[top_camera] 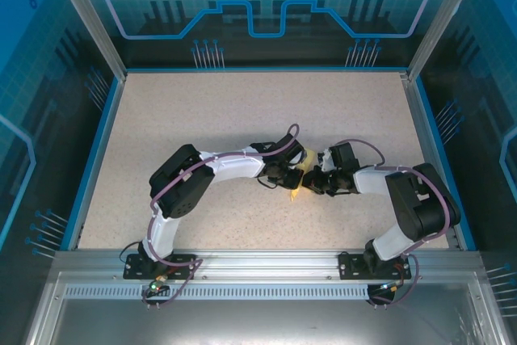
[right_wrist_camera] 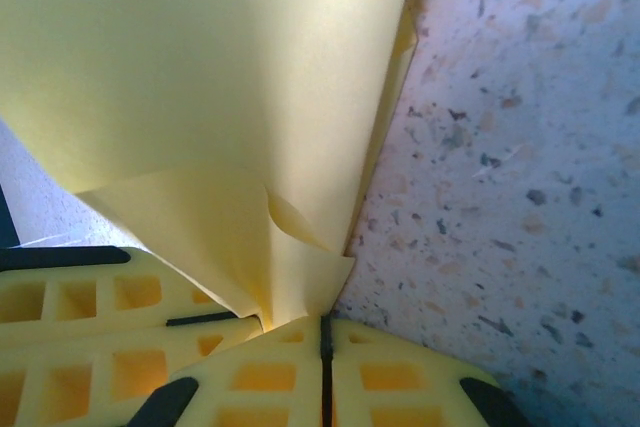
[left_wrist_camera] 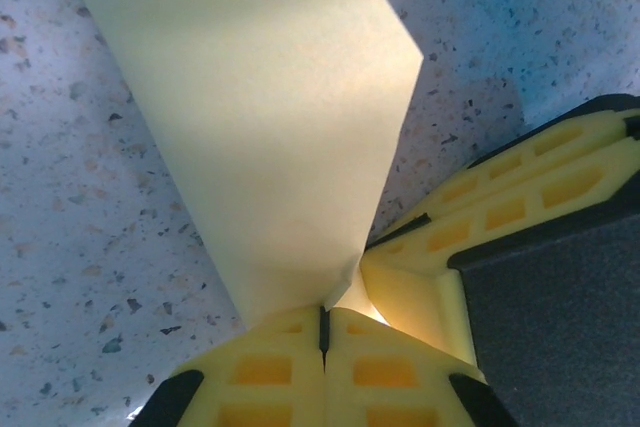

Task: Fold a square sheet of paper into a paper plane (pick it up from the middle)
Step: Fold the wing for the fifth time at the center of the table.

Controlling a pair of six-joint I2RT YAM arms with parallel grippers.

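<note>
One table [top_camera: 242, 119] lies beneath the fingers, flat, with a pale stone-speckled top. Over it bend two jointed arms in white and black casing, the left arm [top_camera: 234, 166] and the right arm [top_camera: 380, 179], their tips meeting nose to nose.

Between those tips is one sheet of paper [left_wrist_camera: 270, 127], thin, matt and pale yellow. It is folded into a wedge that is narrow at the fingertips and widens away from them. From the right wrist camera, the sheet of paper [right_wrist_camera: 200, 77] shows a small curled crumple right at the pinch. Whether it touches the table cannot be told.

There are two grippers. The left gripper [left_wrist_camera: 323, 325] has its two yellow, waffle-ribbed fingers [left_wrist_camera: 265, 372] pressed together on the paper's narrow end. The right gripper [right_wrist_camera: 324, 332] is likewise clamped on the same end, just beside the left one's tips.
</note>
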